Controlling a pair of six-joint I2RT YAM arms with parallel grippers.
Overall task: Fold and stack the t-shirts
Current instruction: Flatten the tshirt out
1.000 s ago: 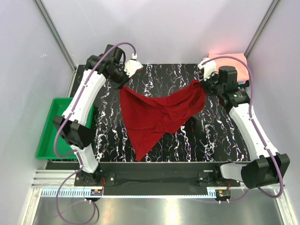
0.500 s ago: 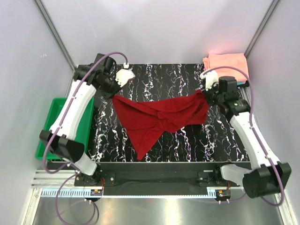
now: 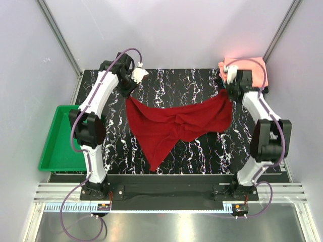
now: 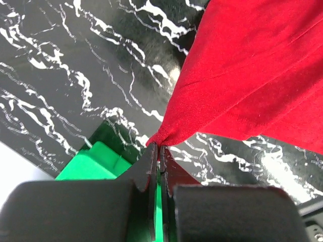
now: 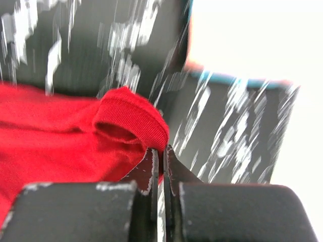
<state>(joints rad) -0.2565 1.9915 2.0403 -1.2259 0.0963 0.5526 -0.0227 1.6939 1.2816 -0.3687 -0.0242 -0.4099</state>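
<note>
Red t-shirt (image 3: pixel 174 123) droops to worktop (image 3: pixel 202 156), tail at 6 o'clock, long axis 9-to-3. Left hand (image 4: pixel 157 148) clamped on its 9 o'clock corner, right hand (image 5: pixel 160 151) on the 3 o'clock hem. Pink t-shirt (image 3: pixel 250 68) at 1 o'clock, nearest right hand.

one red t-shirt (image 3: pixel 171 126), one pink t-shirt (image 3: pixel 255 63), perhaps one teal (image 5: pixel 237 79), one tray (image 3: pixel 55 146).

Matt cloth on the red t-shirt (image 3: pixel 176 123) (ribbed hem); glossy table (image 3: pixel 212 151).
</note>
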